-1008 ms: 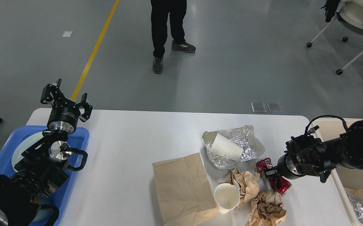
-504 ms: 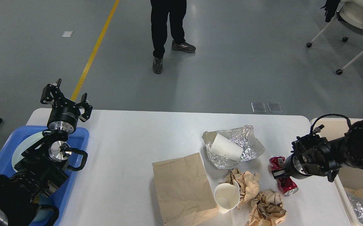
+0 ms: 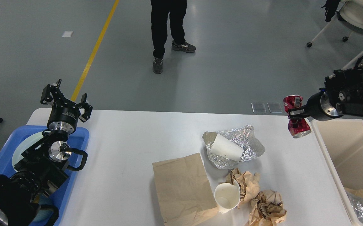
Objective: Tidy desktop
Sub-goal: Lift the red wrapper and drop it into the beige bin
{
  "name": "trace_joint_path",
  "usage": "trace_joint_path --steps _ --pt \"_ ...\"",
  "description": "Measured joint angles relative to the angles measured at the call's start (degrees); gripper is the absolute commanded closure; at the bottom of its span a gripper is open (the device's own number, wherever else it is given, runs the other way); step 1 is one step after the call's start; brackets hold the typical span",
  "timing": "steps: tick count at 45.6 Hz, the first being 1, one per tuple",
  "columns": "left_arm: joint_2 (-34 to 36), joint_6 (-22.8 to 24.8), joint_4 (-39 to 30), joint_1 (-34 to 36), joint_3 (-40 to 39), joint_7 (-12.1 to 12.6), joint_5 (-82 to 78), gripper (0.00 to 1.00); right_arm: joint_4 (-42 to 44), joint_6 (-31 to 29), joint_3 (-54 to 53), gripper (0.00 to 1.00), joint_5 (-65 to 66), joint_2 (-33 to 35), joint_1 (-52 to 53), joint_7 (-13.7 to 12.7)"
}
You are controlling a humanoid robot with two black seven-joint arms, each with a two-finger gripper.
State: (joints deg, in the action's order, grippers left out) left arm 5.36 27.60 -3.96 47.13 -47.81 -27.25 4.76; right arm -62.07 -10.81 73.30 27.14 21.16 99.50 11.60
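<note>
A crushed red can (image 3: 296, 116) is being held clamped in the right gripper (image 3: 294, 112), lifted clear of the white worktop (image 3: 131, 144), just left of the beige bin (image 3: 347, 147). Below and left of that gripper, foil (image 3: 242, 146), a cup (image 3: 226, 196), a paper bag (image 3: 181, 185) and crumpled paper (image 3: 267, 208) are lying on the worktop. The left gripper (image 3: 65, 99) is being held open and empty above the blue tray (image 3: 2, 160).

Two paper cups (image 3: 226, 147) (image 3: 227, 197), one red can (image 3: 296, 116)

left claw (image 3: 64, 98) spread, raised | right claw (image 3: 295, 113) clamped, lifted
</note>
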Motion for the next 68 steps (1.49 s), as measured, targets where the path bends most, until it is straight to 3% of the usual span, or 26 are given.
trace_joint_path --steps 17,30,41,52,66,68 --pt "0.0 0.0 0.0 0.0 0.0 0.0 0.0 0.04 -0.8 -14.5 -4.5 1.0 -0.3 5.6 23.8 1.7" --pt "0.0 0.0 0.0 0.0 0.0 0.0 0.0 0.04 0.5 -16.9 -4.6 1.0 -0.2 6.3 25.2 1.4" --pt "0.0 0.0 0.0 0.1 0.0 0.0 0.0 0.04 15.8 -15.5 -4.3 1.0 -0.8 10.1 11.8 1.1" --pt "0.0 0.0 0.0 0.0 0.0 0.0 0.0 0.04 32.8 -8.4 -4.7 1.0 -7.4 14.8 -10.0 1.0" --pt "0.0 0.0 0.0 0.0 0.0 0.0 0.0 0.04 42.2 0.1 -5.7 1.0 -13.5 16.8 -31.2 1.1" --pt "0.0 0.0 0.0 0.0 0.0 0.0 0.0 0.04 42.8 1.1 -6.4 0.84 -14.0 17.3 -33.9 1.1"
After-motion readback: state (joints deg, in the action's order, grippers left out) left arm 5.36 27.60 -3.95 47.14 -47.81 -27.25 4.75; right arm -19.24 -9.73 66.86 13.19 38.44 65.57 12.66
